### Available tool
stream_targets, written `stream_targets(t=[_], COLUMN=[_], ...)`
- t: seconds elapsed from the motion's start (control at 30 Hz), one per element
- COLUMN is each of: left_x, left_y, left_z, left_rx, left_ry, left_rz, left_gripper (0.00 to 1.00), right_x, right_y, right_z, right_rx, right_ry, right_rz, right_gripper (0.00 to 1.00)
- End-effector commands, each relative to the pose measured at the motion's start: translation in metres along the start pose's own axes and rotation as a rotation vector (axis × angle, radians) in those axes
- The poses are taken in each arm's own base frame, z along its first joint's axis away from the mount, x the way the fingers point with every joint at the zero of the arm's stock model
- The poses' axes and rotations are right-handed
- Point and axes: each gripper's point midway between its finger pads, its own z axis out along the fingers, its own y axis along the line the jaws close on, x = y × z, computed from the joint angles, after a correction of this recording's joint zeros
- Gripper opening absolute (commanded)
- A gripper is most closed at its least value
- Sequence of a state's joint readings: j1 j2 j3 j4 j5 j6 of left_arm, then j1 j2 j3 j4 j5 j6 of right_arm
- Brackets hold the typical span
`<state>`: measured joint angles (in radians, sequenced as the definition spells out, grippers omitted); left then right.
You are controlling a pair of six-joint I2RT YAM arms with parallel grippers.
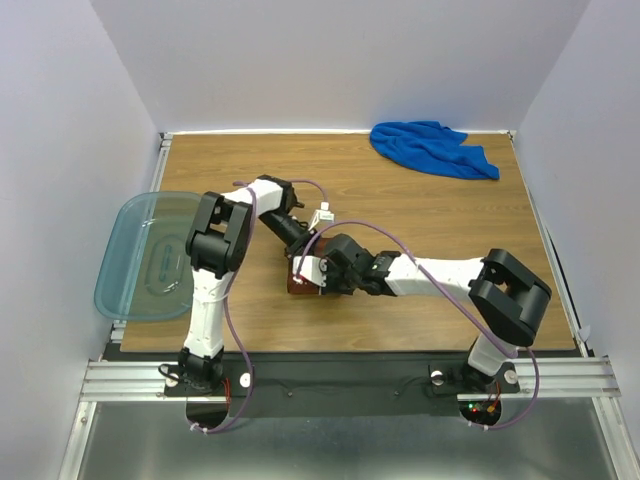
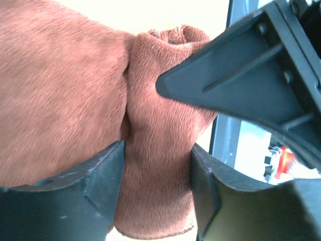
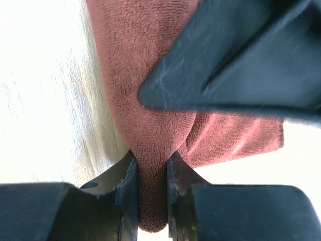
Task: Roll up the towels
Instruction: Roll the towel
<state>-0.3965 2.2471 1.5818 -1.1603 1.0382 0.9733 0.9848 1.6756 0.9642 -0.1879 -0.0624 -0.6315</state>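
Observation:
The rust-brown towel point(image 1: 297, 286) lies at the table's middle, mostly hidden under both grippers in the top view. In the left wrist view the brown towel point(image 2: 160, 125) is a thick roll, and my left gripper point(image 2: 156, 186) is open around it. The other arm's finger point(image 2: 235, 75) crosses above it. In the right wrist view my right gripper point(image 3: 151, 196) is shut on a pinched fold of the brown towel point(image 3: 145, 70). In the top view my left gripper point(image 1: 300, 250) and right gripper point(image 1: 315, 275) meet over the towel. The royal blue towel point(image 1: 430, 148) lies crumpled at the far right.
A translucent teal plastic bin point(image 1: 150, 255) sits at the table's left edge beside the left arm. White walls enclose the table on three sides. Purple cables loop over both arms.

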Motion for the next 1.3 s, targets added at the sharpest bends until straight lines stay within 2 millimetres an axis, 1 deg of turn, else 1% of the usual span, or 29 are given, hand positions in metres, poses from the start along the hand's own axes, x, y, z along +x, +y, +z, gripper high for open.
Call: stream_targets(t=[0.0,0.03,0.13,0.2,0.23,0.3,0.33,0.37,0.4,0.43,0.5,0.53,0.57,0.6,0.63,0.67,0.7,0.73,0.77,0.8,0.83,0.87,0.93,0.97,1.1,1.13,1.17,1.23,1.27], left_x=[-0.008,-0.011,-0.023,-0.031,-0.032,-0.036,-0.036,-0.034,-0.038,-0.036,-0.026,-0.036,-0.023,-0.022,-0.03,-0.028,-0.015,-0.014,-0.005,0.002,-0.003,0.008,0.009,0.021,0.034,0.033,0.041,0.046,0.042], left_y=[0.047,0.047,0.045,0.047,0.048,0.047,0.052,0.044,0.036,0.042,0.029,0.014,0.014,0.008,-0.009,-0.015,-0.013,-0.015,-0.024,-0.025,-0.033,-0.037,-0.044,-0.05,-0.064,-0.073,-0.071,-0.073,-0.083], left_z=[-0.064,-0.072,-0.111,-0.136,-0.158,-0.181,-0.203,-0.214,-0.237,-0.233,-0.235,-0.25,-0.233,-0.232,-0.245,-0.243,-0.222,-0.219,-0.202,-0.199,-0.178,-0.163,-0.139,-0.127,-0.099,-0.094,-0.083,-0.076,-0.068], left_rx=[-0.266,-0.279,-0.351,-0.398,-0.446,-0.499,-0.543,-0.569,-0.633,-0.632,-0.682,-0.769,-0.761,-0.786,-0.875,-0.899,-0.884,-0.92,-0.926,-0.953,-0.935,-0.963,-0.995,-1.009,-1.046,-1.06,-1.05,-1.07,-1.075], left_ry=[-0.014,-0.032,-0.126,-0.182,-0.227,-0.287,-0.357,-0.396,-0.456,-0.466,-0.502,-0.527,-0.526,-0.536,-0.554,-0.556,-0.539,-0.532,-0.511,-0.499,-0.461,-0.418,-0.32,-0.292,-0.2,-0.178,-0.156,-0.123,-0.127], left_rz=[0.179,0.184,0.208,0.218,0.228,0.238,0.232,0.238,0.281,0.273,0.285,0.37,0.355,0.376,0.461,0.481,0.47,0.502,0.537,0.552,0.628,0.662,0.801,0.859,1.08,1.17,1.196,1.268,1.349], left_gripper=[0.73,0.74,0.79,0.81,0.83,0.84,0.84,0.85,0.85,0.85,0.86,0.87,0.88,0.89,0.89,0.9,0.91,0.91,0.91,0.91,0.91,0.92,0.93,0.96,0.99,0.99,0.99,0.99,0.99], right_x=[0.034,0.034,0.036,0.031,0.032,0.027,0.022,0.022,0.023,0.014,0.015,0.016,0.012,0.011,0.01,0.013,0.009,0.013,0.011,0.012,0.012,0.007,0.013,0.011,0.016,0.021,0.021,0.022,0.027], right_y=[0.051,0.054,0.06,0.061,0.061,0.065,0.063,0.066,0.062,0.061,0.066,0.064,0.066,0.066,0.061,0.063,0.064,0.063,0.062,0.062,0.061,0.056,0.057,0.057,0.055,0.057,0.056,0.055,0.057], right_z=[-0.014,-0.016,-0.025,-0.027,-0.031,-0.034,-0.032,-0.036,-0.036,-0.037,-0.037,-0.036,-0.037,-0.037,-0.038,-0.035,-0.036,-0.035,-0.031,-0.029,-0.029,-0.031,-0.029,-0.028,-0.023,-0.02,-0.018,-0.015,-0.01], right_rx=[-0.229,-0.246,-0.292,-0.322,-0.339,-0.4,-0.42,-0.466,-0.492,-0.509,-0.596,-0.619,-0.655,-0.671,-0.682,-0.709,-0.741,-0.76,-0.788,-0.809,-0.831,-0.86,-0.914,-0.937,-0.988,-1.006,-1.02,-1.046,-1.064], right_ry=[0.099,0.101,0.111,0.102,0.112,0.098,0.094,0.097,0.107,0.077,0.079,0.081,0.065,0.059,0.051,0.057,0.04,0.049,0.042,0.047,0.045,0.021,0.032,0.017,0.008,0.02,0.016,0.017,0.029], right_rz=[0.141,0.159,0.208,0.228,0.26,0.3,0.324,0.364,0.411,0.411,0.493,0.526,0.548,0.567,0.597,0.623,0.641,0.666,0.683,0.698,0.709,0.72,0.767,0.783,0.831,0.851,0.861,0.875,0.901], right_gripper=[0.01,0.01,0.01,0.0,0.0,0.01,0.01,0.01,0.01,0.01,0.01,0.0,0.01,0.01,0.01,0.01,0.01,0.01,0.01,0.01,0.01,0.01,0.01,0.01,0.01,0.01,0.0,0.01,0.0])
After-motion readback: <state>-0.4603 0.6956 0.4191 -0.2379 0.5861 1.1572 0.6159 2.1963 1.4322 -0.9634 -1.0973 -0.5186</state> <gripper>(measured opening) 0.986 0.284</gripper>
